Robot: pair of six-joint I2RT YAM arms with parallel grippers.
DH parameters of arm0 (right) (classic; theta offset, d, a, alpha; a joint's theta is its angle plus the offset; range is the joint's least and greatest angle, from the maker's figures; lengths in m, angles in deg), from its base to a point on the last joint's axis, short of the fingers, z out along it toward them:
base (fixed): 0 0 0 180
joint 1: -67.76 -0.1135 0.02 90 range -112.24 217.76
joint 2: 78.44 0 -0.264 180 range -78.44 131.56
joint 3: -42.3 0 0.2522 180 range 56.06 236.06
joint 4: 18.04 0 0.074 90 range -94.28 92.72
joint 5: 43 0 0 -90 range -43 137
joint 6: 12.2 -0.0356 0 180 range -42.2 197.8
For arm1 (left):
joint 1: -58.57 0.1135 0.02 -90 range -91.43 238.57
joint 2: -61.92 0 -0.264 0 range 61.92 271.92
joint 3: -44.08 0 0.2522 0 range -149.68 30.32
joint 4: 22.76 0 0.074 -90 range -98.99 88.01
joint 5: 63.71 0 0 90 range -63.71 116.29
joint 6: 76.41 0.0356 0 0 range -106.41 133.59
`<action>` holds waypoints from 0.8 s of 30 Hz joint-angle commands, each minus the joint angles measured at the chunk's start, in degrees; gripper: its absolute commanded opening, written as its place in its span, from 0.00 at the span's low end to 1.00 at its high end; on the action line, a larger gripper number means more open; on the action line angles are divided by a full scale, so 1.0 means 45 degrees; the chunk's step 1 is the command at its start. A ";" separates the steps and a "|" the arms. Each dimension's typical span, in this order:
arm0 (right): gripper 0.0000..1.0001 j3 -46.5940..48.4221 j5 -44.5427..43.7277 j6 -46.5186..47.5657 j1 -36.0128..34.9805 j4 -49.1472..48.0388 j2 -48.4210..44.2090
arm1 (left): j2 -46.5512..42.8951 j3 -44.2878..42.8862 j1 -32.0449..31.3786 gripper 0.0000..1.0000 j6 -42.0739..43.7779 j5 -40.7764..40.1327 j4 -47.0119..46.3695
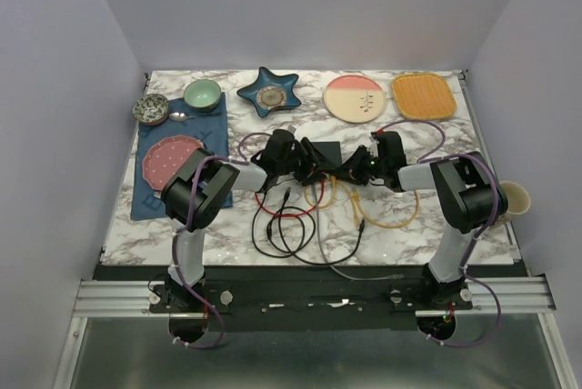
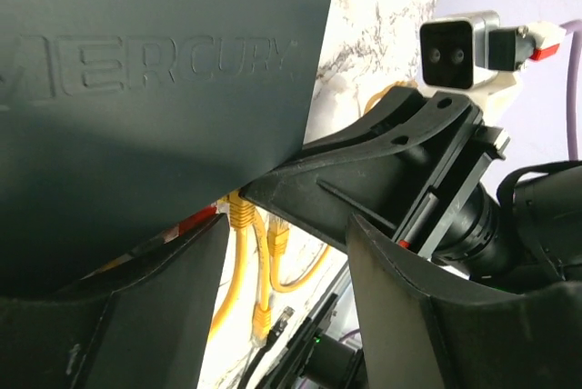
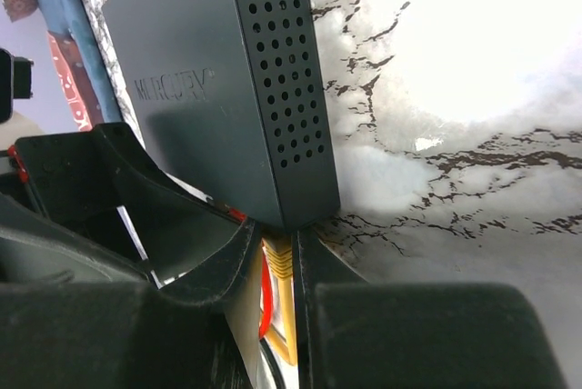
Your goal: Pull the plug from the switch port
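Nearest the arm bases, loose cables on the marble-patterned table (image 1: 427,234): black cables (image 1: 286,239) looped at front centre, a red cable (image 1: 291,210) just behind them, a yellow cable (image 1: 391,219) curving to the right. Next, the two arms reaching inward to meet at mid-table. Left gripper (image 1: 289,154): fingers set at the left side of the switch (image 1: 326,151); the left wrist view shows the box's embossed top filling the upper left and the dark fingers (image 2: 127,316) below it, but whether they are clamped on the box cannot be told. Right gripper (image 1: 368,164): in the right wrist view its two fingers (image 3: 214,266) stand close together about a yellow plug (image 3: 280,257) at the lower edge of the switch (image 3: 218,89), gripping it; a strip of red shows beside the plug. The switch itself: flat matte-black box with perforated side, lying at table centre between the two grippers, yellow plugs (image 2: 241,216) and cords hanging from its socket edge. At the right table edge, a beige cup (image 1: 515,198). At left, a blue mat (image 1: 177,157) bearing a red dotted plate (image 1: 168,157), a green bowl (image 1: 203,94) and a patterned bowl (image 1: 150,109). Far row: a blue star-shaped dish (image 1: 269,91), a pink-and-cream round plate (image 1: 354,97), an orange square plate (image 1: 423,96).
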 commanded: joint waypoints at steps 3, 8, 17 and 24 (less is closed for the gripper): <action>0.01 -0.0510 0.0083 0.0694 -0.0036 0.0466 -0.0103 | 0.0365 -0.0576 0.0489 0.69 0.0256 -0.0889 0.1426; 0.01 -0.1233 0.0534 0.0772 -0.0193 0.0428 -0.0219 | 0.0659 -0.1045 0.0509 0.69 0.0119 -0.0967 0.1368; 0.01 -0.2540 -0.0672 0.0890 -0.0154 0.0953 -0.1953 | 0.0679 -0.0717 0.0645 0.69 -0.0271 -0.0987 0.0530; 0.01 -0.2504 -0.5437 0.1435 0.0313 0.4195 -0.5140 | -0.0940 0.0067 0.1699 0.69 -0.0213 -0.1006 -0.0351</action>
